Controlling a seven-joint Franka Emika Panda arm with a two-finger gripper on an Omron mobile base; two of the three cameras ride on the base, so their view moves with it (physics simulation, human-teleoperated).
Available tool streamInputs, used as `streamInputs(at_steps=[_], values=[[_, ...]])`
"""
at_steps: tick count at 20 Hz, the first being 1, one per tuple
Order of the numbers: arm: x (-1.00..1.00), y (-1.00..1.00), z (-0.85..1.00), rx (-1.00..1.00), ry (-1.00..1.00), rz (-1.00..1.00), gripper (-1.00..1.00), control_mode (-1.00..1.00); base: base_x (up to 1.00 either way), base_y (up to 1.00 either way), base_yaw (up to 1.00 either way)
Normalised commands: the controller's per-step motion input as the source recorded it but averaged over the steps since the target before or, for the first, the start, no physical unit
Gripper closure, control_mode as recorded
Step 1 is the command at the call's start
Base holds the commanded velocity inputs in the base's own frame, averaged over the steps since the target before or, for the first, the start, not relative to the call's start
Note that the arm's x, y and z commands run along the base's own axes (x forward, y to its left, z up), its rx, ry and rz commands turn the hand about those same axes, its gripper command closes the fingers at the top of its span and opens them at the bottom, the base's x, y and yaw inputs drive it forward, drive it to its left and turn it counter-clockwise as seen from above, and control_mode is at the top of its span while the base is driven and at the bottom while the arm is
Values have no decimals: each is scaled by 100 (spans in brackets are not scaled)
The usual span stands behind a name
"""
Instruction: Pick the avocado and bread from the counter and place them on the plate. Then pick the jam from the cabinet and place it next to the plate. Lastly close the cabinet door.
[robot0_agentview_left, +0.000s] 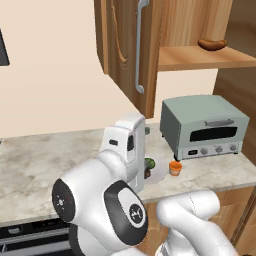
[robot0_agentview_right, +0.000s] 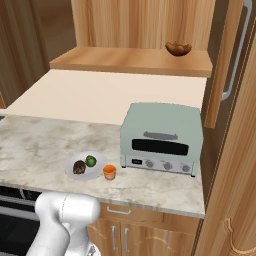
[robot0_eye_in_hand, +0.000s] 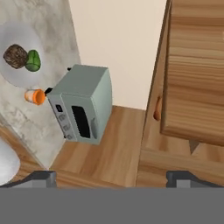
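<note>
1. End effector (robot0_eye_in_hand: 112, 178) spread wide, nothing between its tips, touching nothing; in the hand view it looks down along the cabinet (robot0_eye_in_hand: 192, 70) side toward the toaster oven (robot0_eye_in_hand: 83, 105).
2. Plate (robot0_agentview_right: 97, 172) sits on the surface (robot0_agentview_right: 40, 145) close to the front edge, left of the toaster oven (robot0_agentview_right: 162, 137); bread (robot0_agentview_right: 79, 167) and avocado (robot0_agentview_right: 91, 160) both on it, side by side, touching or nearly so.
3. Jam (robot0_agentview_right: 109, 172) upright on the surface just beside the plate's right rim, between plate and toaster oven; near the oven's front left corner.
4. Cabinet door (robot0_agentview_left: 127, 50) stands swung open, silver handle (robot0_agentview_left: 140, 45) facing the room; its lower edge hangs above the surface, left of the toaster oven (robot0_agentview_left: 205, 125).
5. Wooden shelf (robot0_agentview_right: 135, 61) carries an orange-brown sausage-shaped thing (robot0_agentview_right: 178, 48) near its right end.
6. Wide bare stretch of surface left of the plate; space between toaster oven and right-hand cabinet wall is tight.
7. In the left base view the arm's white link (robot0_agentview_left: 127, 145) partly hides the plate (robot0_agentview_left: 157, 174); jam (robot0_agentview_left: 175, 167) clear of it.
</note>
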Motion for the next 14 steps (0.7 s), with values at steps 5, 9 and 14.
streamInputs(at_steps=[5,9,14], values=[[8,32,11,-15,0,-9,-100,-100,0,0,0],[27,30,6,-13,0,-11,-100,-100,0,0,0],[40,27,0,-12,0,-12,-100,-100,0,0,0]])
